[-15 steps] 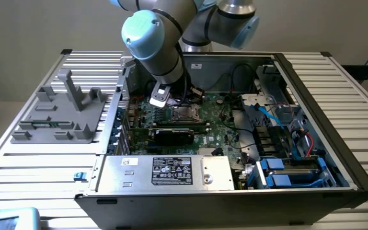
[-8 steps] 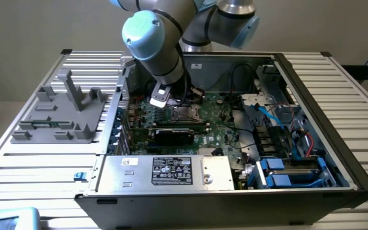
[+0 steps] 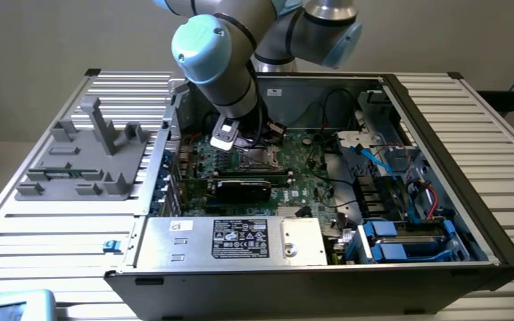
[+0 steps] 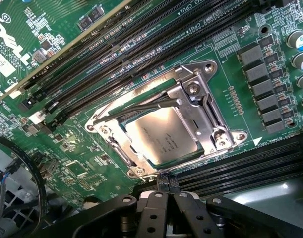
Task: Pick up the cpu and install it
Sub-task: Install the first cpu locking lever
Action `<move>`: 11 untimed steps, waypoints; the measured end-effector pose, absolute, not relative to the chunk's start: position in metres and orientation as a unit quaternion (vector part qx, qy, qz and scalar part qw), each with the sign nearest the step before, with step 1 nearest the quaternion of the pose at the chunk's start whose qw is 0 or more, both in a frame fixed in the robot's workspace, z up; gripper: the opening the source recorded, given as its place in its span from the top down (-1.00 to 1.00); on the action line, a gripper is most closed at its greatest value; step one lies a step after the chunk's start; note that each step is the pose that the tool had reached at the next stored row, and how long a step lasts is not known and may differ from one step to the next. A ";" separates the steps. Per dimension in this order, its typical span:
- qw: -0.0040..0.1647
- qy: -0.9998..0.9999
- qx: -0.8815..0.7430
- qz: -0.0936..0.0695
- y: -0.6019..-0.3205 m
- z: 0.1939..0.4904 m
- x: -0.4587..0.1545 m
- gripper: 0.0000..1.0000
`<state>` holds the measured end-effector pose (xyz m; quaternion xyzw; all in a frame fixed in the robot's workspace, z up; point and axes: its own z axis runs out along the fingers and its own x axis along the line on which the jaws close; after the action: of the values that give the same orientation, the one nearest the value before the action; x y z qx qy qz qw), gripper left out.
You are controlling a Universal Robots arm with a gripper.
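Green motherboard [image 4: 67,158] fills the open computer case [image 3: 471,221], and the cpu [image 4: 162,135] is seated in its socket [image 4: 211,106]. Above it the gripper [image 4: 163,198] is held clenched and empty; placement appears done, so securing the load plate is judged outstanding.

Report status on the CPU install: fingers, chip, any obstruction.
Gripper over the motherboard, fingers shut, holding nothing. CPU lying in the socket frame. A metal lever lies across the socket.

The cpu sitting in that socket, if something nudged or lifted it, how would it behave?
The cpu looks like a thin flat metal-topped square, so probably stiff and light. Its smooth top may be slippery. It sits inside the socket frame, so a sideways push likely wouldn't slide it.
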<state>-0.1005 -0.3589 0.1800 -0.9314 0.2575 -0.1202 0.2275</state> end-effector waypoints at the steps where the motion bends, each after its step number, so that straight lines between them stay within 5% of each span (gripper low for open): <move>1: 0.227 0.257 -0.931 -0.120 -0.359 0.180 -0.100 0.78; 11: 0.227 0.257 -0.931 -0.120 -0.359 0.180 -0.099 0.78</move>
<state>-0.0994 -0.3589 0.1800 -0.9315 0.2574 -0.1203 0.2272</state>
